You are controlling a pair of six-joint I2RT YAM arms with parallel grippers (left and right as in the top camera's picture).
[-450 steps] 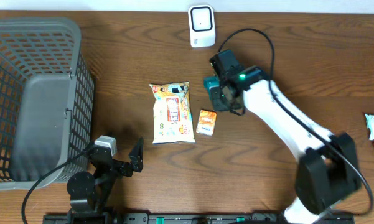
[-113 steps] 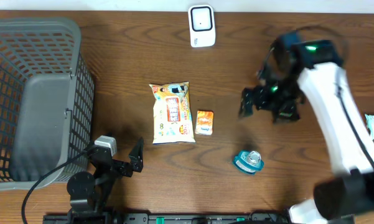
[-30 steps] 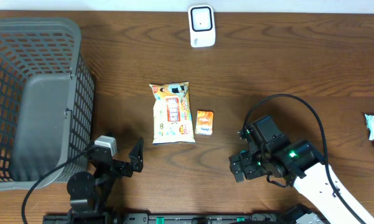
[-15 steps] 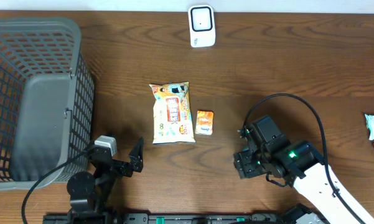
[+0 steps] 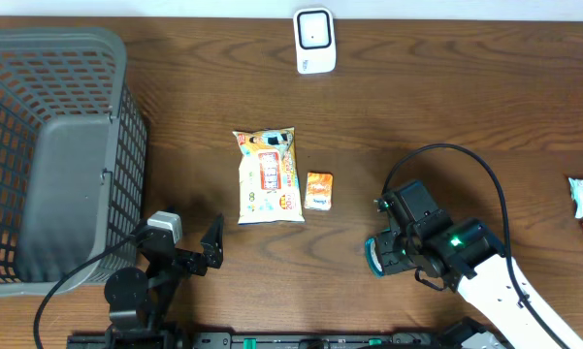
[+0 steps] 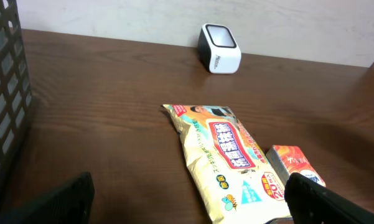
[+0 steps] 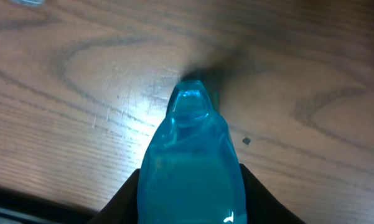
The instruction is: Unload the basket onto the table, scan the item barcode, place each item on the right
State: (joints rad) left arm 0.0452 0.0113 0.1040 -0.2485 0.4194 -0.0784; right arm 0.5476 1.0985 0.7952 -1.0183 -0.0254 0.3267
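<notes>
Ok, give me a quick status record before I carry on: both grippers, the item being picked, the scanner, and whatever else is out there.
right gripper: jaws against both sides of the blue item, low over the table
blue item lifted: cannot tell
left gripper: open, empty
scanner: white, at the table's far edge, nothing at it
snack bag: lying flat, centre
orange packet: just right of the snack bag
basket: grey, far left
</notes>
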